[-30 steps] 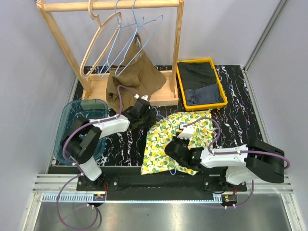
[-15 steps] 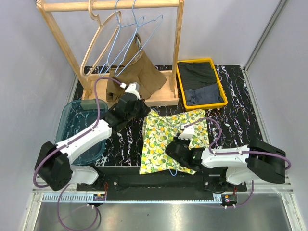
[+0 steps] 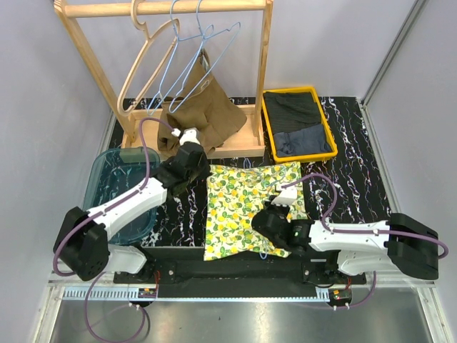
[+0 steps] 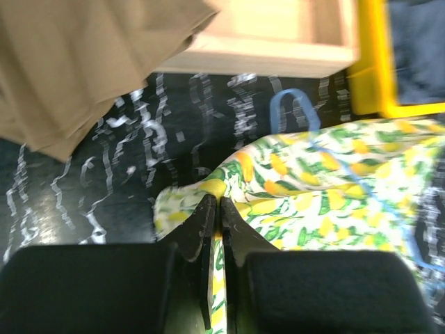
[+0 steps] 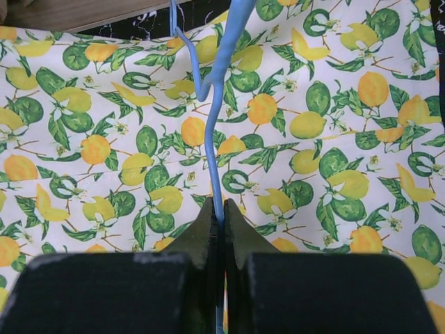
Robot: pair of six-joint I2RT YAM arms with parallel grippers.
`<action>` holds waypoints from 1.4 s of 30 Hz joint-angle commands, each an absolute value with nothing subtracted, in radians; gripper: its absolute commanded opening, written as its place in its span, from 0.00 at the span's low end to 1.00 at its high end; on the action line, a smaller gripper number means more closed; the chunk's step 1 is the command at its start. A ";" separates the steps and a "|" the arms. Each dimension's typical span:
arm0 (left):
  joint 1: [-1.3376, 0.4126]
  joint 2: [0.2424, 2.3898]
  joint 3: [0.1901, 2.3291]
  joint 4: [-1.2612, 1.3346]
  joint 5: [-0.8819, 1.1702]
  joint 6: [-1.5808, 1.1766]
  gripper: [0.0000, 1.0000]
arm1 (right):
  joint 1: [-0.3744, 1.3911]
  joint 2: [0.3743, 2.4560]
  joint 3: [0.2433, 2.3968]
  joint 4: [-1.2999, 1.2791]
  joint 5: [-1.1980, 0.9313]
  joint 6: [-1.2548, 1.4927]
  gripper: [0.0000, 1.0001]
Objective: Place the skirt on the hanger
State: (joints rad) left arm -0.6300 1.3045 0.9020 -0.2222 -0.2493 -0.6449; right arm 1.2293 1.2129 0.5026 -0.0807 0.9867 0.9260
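Observation:
The lemon-print skirt [image 3: 239, 204] lies spread flat on the black marbled table, between the two arms. My left gripper [image 3: 203, 170] is at the skirt's far left corner, shut on a fold of the fabric [image 4: 208, 188], which sits pinched between the fingertips [image 4: 215, 205]. My right gripper [image 3: 265, 223] rests over the skirt's middle, shut on the thin blue wire hanger [image 5: 221, 139]. The wire runs up across the print [image 5: 313, 125] toward the far edge. One shoulder end of the blue hanger [image 4: 292, 108] sticks out past the skirt's top edge.
A wooden rack [image 3: 164, 8] at the back carries a wooden hanger [image 3: 143, 64], blue wire hangers [image 3: 203, 53] and a brown garment [image 3: 207, 118]. A yellow bin [image 3: 265, 121] of dark clothes stands back right. A clear teal tub [image 3: 100, 186] sits at the left.
My left gripper moved a little left and back, pulling the skirt's corner with it. My right gripper shifted slightly right, still on the hanger.

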 commanded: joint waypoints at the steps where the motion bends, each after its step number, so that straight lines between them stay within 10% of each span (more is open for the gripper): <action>1: -0.591 1.339 0.890 -0.193 -0.304 -0.650 0.01 | 1.226 1.178 0.500 -0.123 1.068 0.927 0.00; 14: -0.545 1.385 0.879 -0.178 -0.241 -0.650 0.00 | 1.226 1.086 0.506 -0.229 1.121 0.967 0.00; 36: -0.545 1.411 0.956 -0.201 -0.126 -0.597 0.66 | 1.227 1.066 0.704 -0.140 1.003 0.553 0.00; 42: -0.545 1.338 0.976 -0.250 -0.083 -0.568 0.71 | 1.230 0.954 0.779 -0.169 0.870 0.405 0.00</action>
State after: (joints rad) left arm -0.5499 1.4178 0.9222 -0.2436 -0.1261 -0.6033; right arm 1.2293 1.0466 0.6788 -0.1886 0.9352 0.5400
